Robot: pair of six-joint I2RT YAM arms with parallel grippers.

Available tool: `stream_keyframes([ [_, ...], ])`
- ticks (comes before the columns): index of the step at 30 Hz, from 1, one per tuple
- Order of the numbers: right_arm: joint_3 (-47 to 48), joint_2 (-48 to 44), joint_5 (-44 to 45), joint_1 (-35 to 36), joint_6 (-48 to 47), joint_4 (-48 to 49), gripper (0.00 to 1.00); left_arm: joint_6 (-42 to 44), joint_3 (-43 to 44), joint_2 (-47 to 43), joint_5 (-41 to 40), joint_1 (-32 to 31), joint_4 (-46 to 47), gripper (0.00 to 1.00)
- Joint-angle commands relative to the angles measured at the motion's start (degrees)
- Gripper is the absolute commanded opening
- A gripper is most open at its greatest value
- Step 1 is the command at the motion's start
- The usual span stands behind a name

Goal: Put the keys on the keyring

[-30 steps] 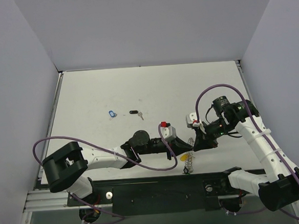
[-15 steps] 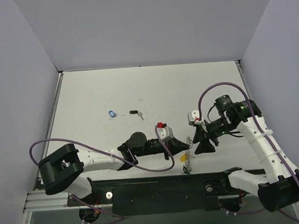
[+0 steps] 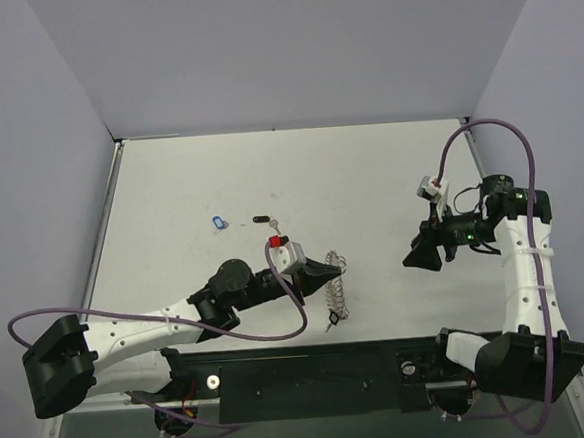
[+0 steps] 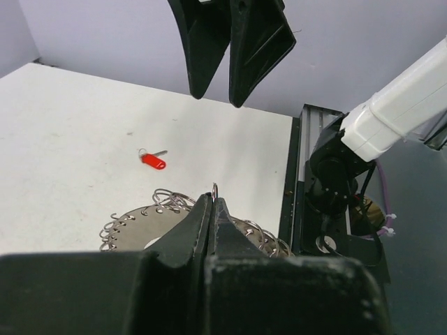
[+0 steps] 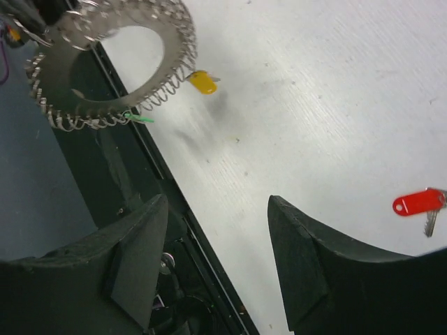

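While clamped on keyring at left, hung spread near red key at right

Looking from above, noted blue key [image 3: 219, 222] and black key [image 3: 263, 220] flat on table [image 3: 369, 173], side by side, beyond the left arm and well apart from both grippers. Found left gripper [image 3: 324, 273] pressed together on the rim of keyring [image 3: 337, 288], holding it off the table with its open centre facing the right wrist camera. Counted yellow key [image 5: 203, 82] and green key [image 5: 140, 118] at its wire loops, apparently already hung. Saw red key [image 5: 417, 203] loose on the table, past the keyring on the right arm's side, tag lying roughly across the right wrist view with the blade at its right end; could not pick it out from above. Found right gripper [image 3: 427, 254] spread and empty, hovering near red key but off to one side of it, not astride. Judged the right arm far nearer and free. Reckoned on a sideways shift over the tag, then closing across its short side.
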Motion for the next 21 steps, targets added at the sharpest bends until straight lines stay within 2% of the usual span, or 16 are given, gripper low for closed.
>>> stream_keyframes([
  [1, 0.0, 5.0, -0.1, -6.3, 2.0, -1.2, 0.55, -0.2, 1.5, -4.2, -0.6, 2.5, -3.1, 0.00],
  [3, 0.4, 7.1, 2.2, -8.1, 2.2, -0.8, 0.55, -1.8, 1.2, -5.4, 1.0, 4.3, -2.1, 0.00],
  [5, 0.6, 9.5, 6.8, -8.6, 8.1, 4.0, 0.55, -3.2, 0.8, -6.9, 2.0, 5.9, -1.8, 0.00],
  [11, -3.7, 11.4, 19.6, -8.7, 35.8, 23.0, 0.53, -3.2, 0.9, -13.7, 5.9, 13.4, -8.7, 0.00],
  [15, -9.1, 10.2, 24.0, -8.8, 48.0, 35.3, 0.52, -5.6, -0.1, -15.8, 12.7, 19.5, -9.1, 0.00],
  [18, -11.6, 9.4, 26.0, -8.8, 52.9, 39.8, 0.52, -8.9, -0.6, -16.5, 17.3, 22.4, -8.8, 0.00],
  [21, -12.5, 7.3, 23.8, -8.8, 54.4, 40.8, 0.52, -9.4, -1.6, -17.4, 17.9, 22.8, -8.3, 0.00],
])
